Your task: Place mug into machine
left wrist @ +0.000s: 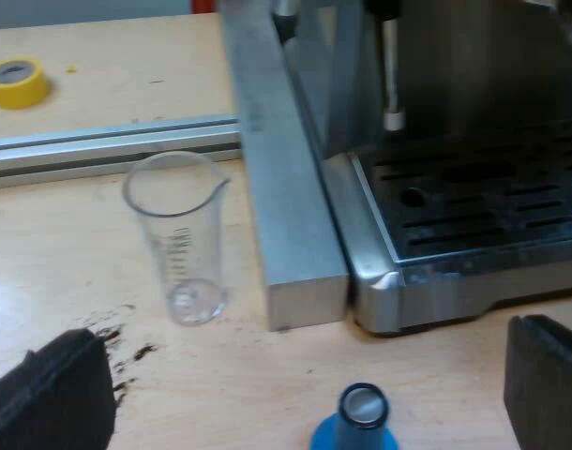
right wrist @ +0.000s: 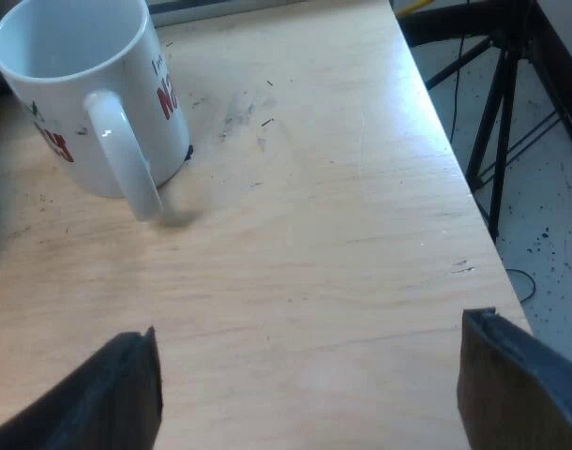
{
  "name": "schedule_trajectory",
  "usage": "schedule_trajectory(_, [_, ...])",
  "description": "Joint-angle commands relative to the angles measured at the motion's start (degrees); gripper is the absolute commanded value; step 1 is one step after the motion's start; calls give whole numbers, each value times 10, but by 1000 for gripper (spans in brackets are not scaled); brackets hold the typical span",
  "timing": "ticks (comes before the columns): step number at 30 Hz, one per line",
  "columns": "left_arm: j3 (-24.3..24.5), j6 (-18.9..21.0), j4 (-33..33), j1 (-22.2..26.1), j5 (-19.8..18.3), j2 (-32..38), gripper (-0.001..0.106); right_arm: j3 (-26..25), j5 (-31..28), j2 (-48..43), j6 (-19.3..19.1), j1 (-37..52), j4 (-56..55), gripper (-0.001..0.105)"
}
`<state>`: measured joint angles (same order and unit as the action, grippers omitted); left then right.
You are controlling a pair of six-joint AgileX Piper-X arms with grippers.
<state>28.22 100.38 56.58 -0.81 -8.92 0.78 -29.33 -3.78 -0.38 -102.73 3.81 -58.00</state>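
Our left gripper (left wrist: 295, 380) hangs low over the pale wooden table (left wrist: 80, 281), its two black fingers spread wide apart and gripping nothing. Close beneath it stands a blue tamper with a round metal top (left wrist: 361, 419). Farther off, a clear plastic measuring glass with a pouring lip (left wrist: 178, 244) stands upright, near some dark coffee grounds (left wrist: 127, 352) scattered on the wood. Near the glass, a long grey metal bar (left wrist: 286, 187) lies against the side of the brushed steel espresso machine (left wrist: 427, 281). A thin steam wand (left wrist: 391, 70) hangs above the machine's slotted drip tray (left wrist: 483, 211). Beyond an aluminium rail (left wrist: 108, 141) lies a yellow roll of tape (left wrist: 19, 82).

Our right gripper (right wrist: 314, 380) is likewise wide apart and holds nothing. The white ceramic mug with red lettering (right wrist: 80, 94) stands upright on the table, well apart from this gripper, its handle turned towards it. Past the table's edge, black tripod legs (right wrist: 511, 112) stand on a speckled floor.
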Motion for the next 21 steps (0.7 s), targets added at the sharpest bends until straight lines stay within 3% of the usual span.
schedule_trajectory(1, [1, 1, -7, -3, -26, 58, 85, -10, 0, -13, -8, 0, -3, 67])
schedule_trajectory(5, [3, 1, -18, -30, -51, 29, 85, -26, 7, 11, -8, -2, -12, 63])
schedule_trajectory(11, [3, -1, -67, -116, -81, -13, 85, -55, 58, 47, -6, -2, -11, 62])
schedule_trajectory(16, [-2, -9, -145, -190, -123, -62, 85, -76, 83, 71, -2, -10, -10, 62])
schedule_trajectory(21, [-23, -20, -224, -244, -162, -103, 85, -76, 92, 72, -31, -29, -10, 62])
